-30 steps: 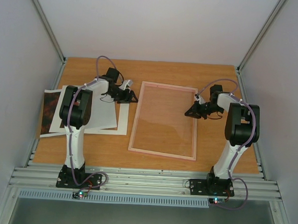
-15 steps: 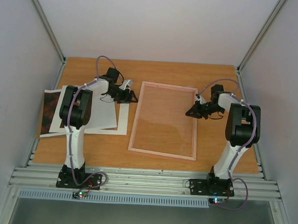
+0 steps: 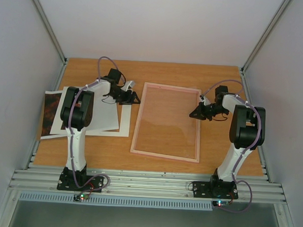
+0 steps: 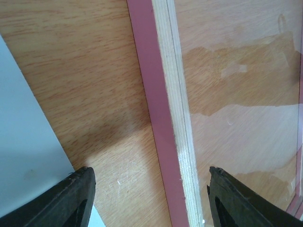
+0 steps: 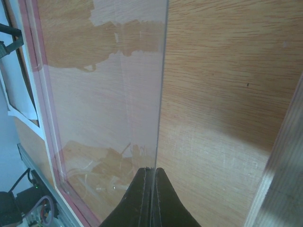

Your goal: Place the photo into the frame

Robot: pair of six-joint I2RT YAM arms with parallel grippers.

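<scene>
The frame [image 3: 137, 128], narrow pink rim, lies flat at the table's middle, with its clear pane [image 3: 166, 124] inside. The photo [image 3: 51, 112], dark red-orange, lies at the far left, partly under a white mat [image 3: 98, 118]. My left gripper [image 3: 134, 98] is open beside the frame's upper left corner; in the left wrist view it [image 4: 152, 201] straddles the frame's pink rim [image 4: 158, 118] without touching it. My right gripper [image 3: 193, 114] is at the frame's right side; in the right wrist view it [image 5: 152, 172] is shut on the edge of the pane [image 5: 109, 94], which is tilted up.
The white mat also shows in the left wrist view [image 4: 23, 151] just left of my left fingers. The frame's far rim [image 5: 40, 94] and near pale-wood rim [image 5: 284, 161] show in the right wrist view. Grey walls enclose the table on three sides.
The right arm has shifted very slightly to the right with the pane in its grip. The left arm has not moved.
</scene>
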